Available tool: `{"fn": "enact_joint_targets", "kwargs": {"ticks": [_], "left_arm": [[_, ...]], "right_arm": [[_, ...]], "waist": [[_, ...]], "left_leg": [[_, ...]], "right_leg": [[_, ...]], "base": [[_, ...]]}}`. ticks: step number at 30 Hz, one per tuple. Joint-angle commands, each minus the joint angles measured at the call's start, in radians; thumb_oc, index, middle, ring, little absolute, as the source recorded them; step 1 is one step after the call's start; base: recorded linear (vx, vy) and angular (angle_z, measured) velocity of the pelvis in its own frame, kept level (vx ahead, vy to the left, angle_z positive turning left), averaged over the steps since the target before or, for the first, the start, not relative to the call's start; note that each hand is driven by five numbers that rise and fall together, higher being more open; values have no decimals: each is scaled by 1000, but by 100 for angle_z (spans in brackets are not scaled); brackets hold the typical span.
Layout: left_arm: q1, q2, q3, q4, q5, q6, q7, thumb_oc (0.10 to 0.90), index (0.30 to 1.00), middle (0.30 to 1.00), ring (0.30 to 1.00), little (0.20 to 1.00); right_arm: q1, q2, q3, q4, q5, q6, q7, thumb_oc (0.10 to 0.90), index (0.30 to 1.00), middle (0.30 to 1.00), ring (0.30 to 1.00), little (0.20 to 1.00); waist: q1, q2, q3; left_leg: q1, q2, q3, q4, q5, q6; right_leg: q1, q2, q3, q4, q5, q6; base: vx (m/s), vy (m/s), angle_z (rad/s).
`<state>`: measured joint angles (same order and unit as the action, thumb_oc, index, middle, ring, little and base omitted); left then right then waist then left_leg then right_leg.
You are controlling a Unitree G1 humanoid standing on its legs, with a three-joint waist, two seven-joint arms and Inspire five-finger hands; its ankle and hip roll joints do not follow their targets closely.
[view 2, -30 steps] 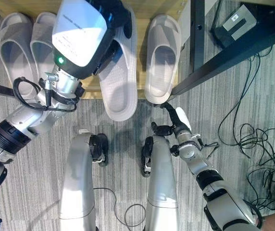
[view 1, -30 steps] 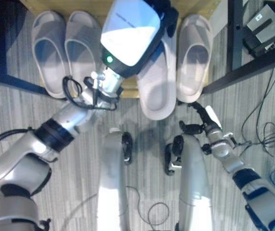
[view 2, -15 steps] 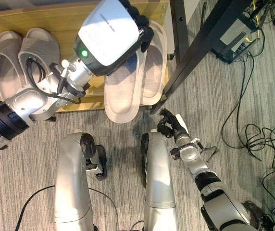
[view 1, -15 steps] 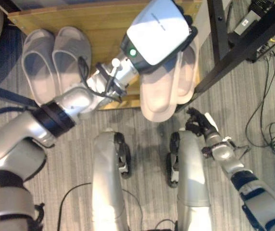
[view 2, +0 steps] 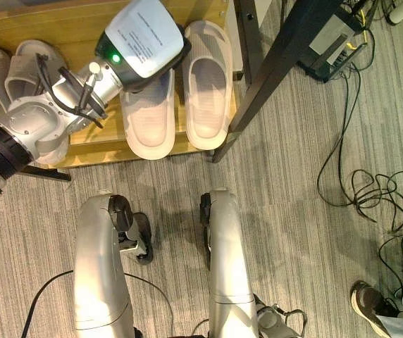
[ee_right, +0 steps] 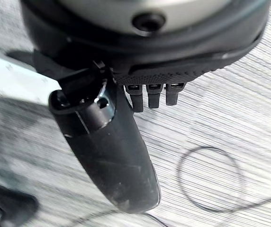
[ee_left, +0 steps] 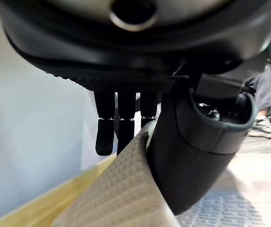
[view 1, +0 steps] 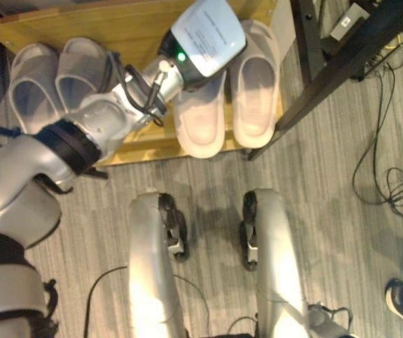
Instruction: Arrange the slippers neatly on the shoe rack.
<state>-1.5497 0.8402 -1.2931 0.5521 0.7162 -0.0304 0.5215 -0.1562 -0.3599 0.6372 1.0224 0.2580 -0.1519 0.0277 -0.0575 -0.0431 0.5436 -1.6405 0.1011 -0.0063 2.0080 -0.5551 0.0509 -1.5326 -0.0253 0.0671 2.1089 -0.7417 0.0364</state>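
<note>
Although the task reads as nearly complete, treat it as unfinished until the left hand (ee_left: 126,71) lets go. Work from the near side outward. Nearest you, the right hand (ee_right: 121,156) hangs low over the striped floor (ee_right: 230,94) with its fingers (ee_right: 155,96) relaxed and short of any object; it holds nothing. One second ago that hand showed raised beside the rack's front edge in the head views; note that the whole picture has shifted since then, so the camera has moved as well.

Next, check the wooden shoe rack (view 1: 134,21). The held slipper (view 1: 200,116) lies on it, heel just past the front lip, directly beside the right-hand slipper (view 1: 256,88), a narrow gap separating the two. One second ago this slipper hung with its heel farther past the front lip; it now lies parallel to its neighbour. In the left wrist view, the left fingers (ee_left: 119,127) reach down behind the slipper's ribbed strap (ee_left: 121,189) with the thumb (ee_left: 197,156) curled over the front, so you should read this as a pinch on the strap.

Further left, the second pair (view 1: 53,81) sits side by side on the rack.

Remaining, by judgement: release the strap, withdraw the left hand, and confirm the heels line up.
</note>
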Motion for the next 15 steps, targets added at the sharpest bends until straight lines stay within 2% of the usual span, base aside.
{"fn": "enact_joint_targets", "kwargs": {"ticks": [1, 8, 10, 12, 15], "left_arm": [[-247, 17, 33, 62, -44, 40, 22, 400, 300, 300, 300, 300], [-214, 1, 103, 81, -82, 62, 16, 403, 305, 305, 305, 305], [-214, -11, 109, 90, -87, 66, 7, 533, 500, 500, 500, 500], [-223, -23, 101, 111, -85, 69, -2, 800, 900, 900, 900, 900], [-225, -29, 104, 131, -100, 74, 1, 800, 900, 900, 900, 900]], "right_arm": [[-41, 6, -12, -59, 55, -34, 4, 800, 900, 900, 900, 900], [-32, 13, -21, -85, 78, -36, -9, 800, 900, 900, 900, 900], [-33, 14, -18, -84, 80, -32, -9, 800, 900, 900, 900, 900], [-37, 9, -13, -83, 85, -27, -4, 800, 900, 900, 900, 900], [-35, 8, -7, -83, 87, -27, -4, 800, 900, 900, 900, 900]], "waist": [[-10, -12, -24], [-6, -20, -24], [-6, -22, -24], [-7, -27, -24], [-9, -32, -24]], "left_leg": [[71, -56, -108, 22, -183, 16], [71, -58, -108, 32, -190, 16], [71, -59, -108, 34, -191, 16], [71, -59, -108, 37, -191, 14], [71, -59, -110, 40, -191, 13]], "right_leg": [[-37, -48, 41, -91, 83, -24], [-37, -46, 43, -82, 80, -29], [-37, -46, 44, -78, 79, -31], [-37, -45, 47, -74, 77, -35], [-37, -45, 47, -74, 76, -38]], "base": [[0, 0, 0], [0, 0, 0], [0, 0, 0], [0, 0, 0], [0, 0, 0]]}}
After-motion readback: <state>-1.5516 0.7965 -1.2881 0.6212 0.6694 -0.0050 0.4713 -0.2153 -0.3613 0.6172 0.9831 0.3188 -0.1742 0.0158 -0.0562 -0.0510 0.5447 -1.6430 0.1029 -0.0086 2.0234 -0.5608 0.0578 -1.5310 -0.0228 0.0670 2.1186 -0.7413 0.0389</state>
